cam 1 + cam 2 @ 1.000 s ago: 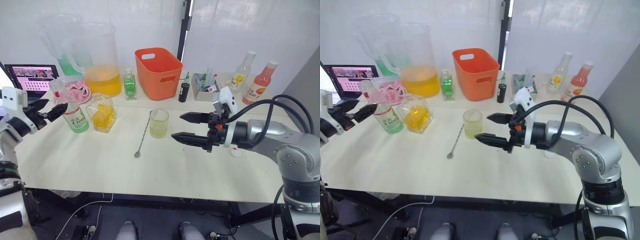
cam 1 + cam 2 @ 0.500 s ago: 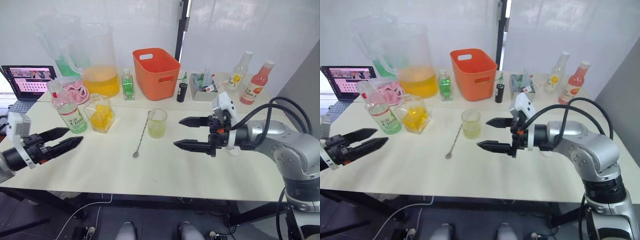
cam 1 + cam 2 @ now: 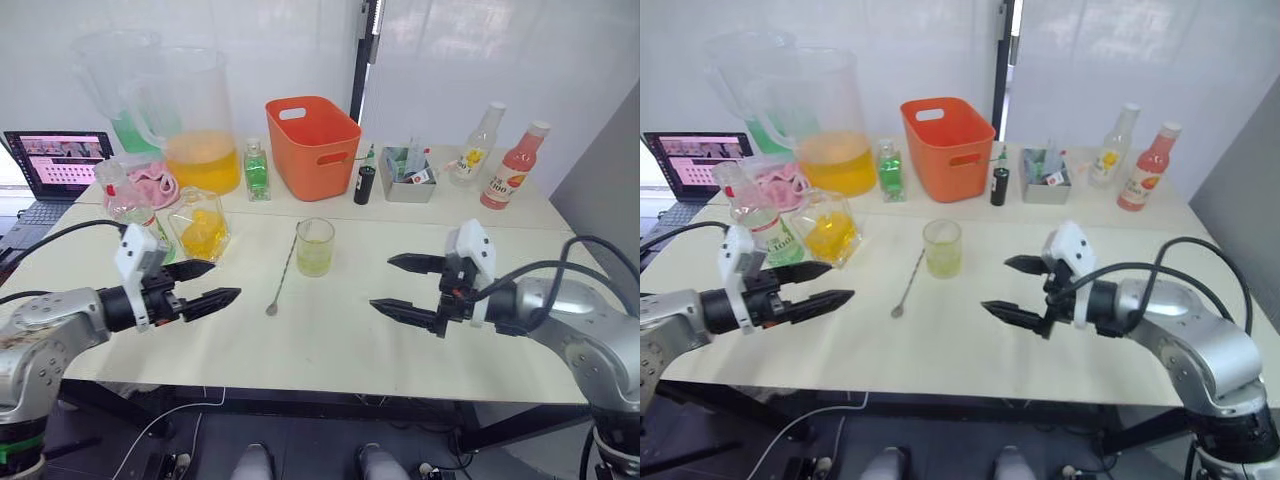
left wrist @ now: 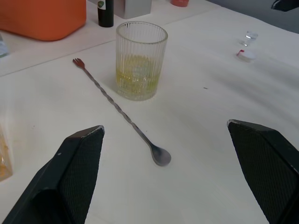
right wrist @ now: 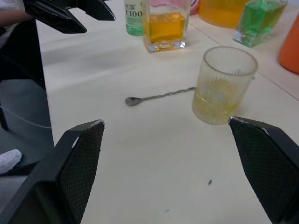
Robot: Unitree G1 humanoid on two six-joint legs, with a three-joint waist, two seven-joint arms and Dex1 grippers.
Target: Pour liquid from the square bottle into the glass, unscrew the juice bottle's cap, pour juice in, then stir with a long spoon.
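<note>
Glass (image 3: 315, 247), a ribbed clear tumbler at the middle of the table (image 3: 330, 350), already holds a shallow layer of yellowish liquid, and a small white cap (image 4: 246, 55) lies loose on the table, so I judge both pours done and only stirring left. Just beside the glass, the thin twisted-metal long spoon (image 3: 282, 273) lies flat and untouched. The left end effector (image 3: 205, 285) and right end effector (image 3: 404, 285) hover empty, fingers apart.
</note>
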